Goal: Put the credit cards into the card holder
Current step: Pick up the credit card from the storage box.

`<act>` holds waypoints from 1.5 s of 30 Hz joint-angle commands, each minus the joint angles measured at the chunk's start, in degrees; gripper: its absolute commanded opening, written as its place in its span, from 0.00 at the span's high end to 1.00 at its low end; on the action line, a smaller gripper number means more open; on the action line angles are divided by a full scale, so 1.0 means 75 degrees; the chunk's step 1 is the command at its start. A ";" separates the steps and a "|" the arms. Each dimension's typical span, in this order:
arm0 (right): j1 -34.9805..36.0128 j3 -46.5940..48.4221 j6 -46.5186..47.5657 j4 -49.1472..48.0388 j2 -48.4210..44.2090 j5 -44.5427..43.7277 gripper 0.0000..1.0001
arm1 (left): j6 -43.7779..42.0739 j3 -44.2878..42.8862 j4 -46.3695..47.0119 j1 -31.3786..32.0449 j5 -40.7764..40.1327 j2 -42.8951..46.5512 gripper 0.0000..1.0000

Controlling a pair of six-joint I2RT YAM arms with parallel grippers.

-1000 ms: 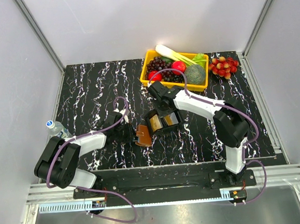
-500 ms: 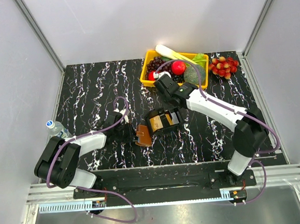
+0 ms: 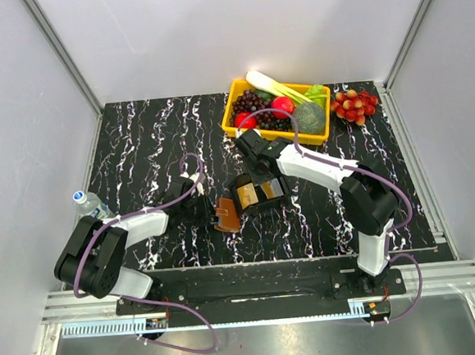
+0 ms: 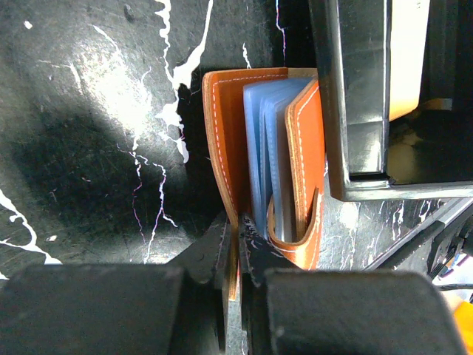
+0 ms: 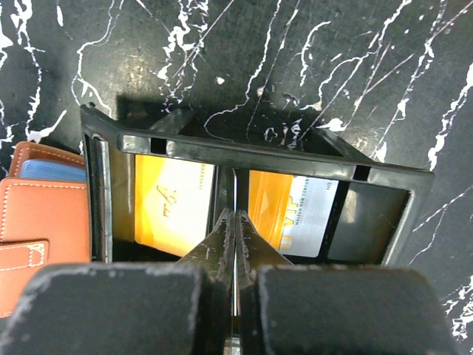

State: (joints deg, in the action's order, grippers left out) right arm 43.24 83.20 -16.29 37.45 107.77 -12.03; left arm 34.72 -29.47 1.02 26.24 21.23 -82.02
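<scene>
The brown card holder [image 3: 227, 214] stands open on the table, with pale blue sleeves inside [image 4: 262, 148]. My left gripper [image 4: 236, 225] is shut on its left flap [image 4: 222, 148]; in the top view the left gripper [image 3: 209, 206] sits just left of the holder. A black open-topped box [image 3: 259, 194] touches the holder's right side [image 4: 355, 96]. It holds two credit cards: an orange-white one [image 5: 174, 203] and an orange-grey one [image 5: 295, 214]. My right gripper [image 5: 235, 214] reaches into the box between them, shut on a thin card seen edge-on [image 5: 235, 191].
A yellow basket [image 3: 234, 112] of fruit and vegetables stands at the back, close behind the right arm. A bunch of red fruit [image 3: 355, 104] lies to its right. A water bottle [image 3: 90, 203] stands at the table's left edge.
The right arm swung back toward the yellow basket half a second ago and has returned over the black box. The left gripper and the card holder have not moved.
</scene>
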 commanded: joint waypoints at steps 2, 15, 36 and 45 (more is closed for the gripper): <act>0.0058 -0.0112 -0.0194 -0.0259 0.0198 0.0256 1.00 | -0.0153 -0.0055 0.0052 0.0029 0.0075 -0.0162 1.00; 0.0058 -0.0569 -0.0288 -0.0142 -0.0036 0.0268 0.88 | -0.0141 -0.0066 0.0040 0.0029 0.0052 -0.0138 1.00; 0.0047 -0.0218 -0.0908 -0.0434 -0.1959 0.0746 1.00 | -0.0293 -0.0756 -0.1563 0.0040 0.0017 0.1617 1.00; 0.0070 -0.0838 -0.1975 -0.1804 -0.1981 0.2224 1.00 | -0.0492 -0.1214 -0.3414 0.0040 -0.0755 0.2627 1.00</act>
State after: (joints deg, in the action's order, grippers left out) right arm 43.27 78.78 -25.89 31.05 93.84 -2.04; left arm 32.51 -35.64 -16.86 26.24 20.25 -64.60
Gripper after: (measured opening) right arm 0.010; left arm 0.078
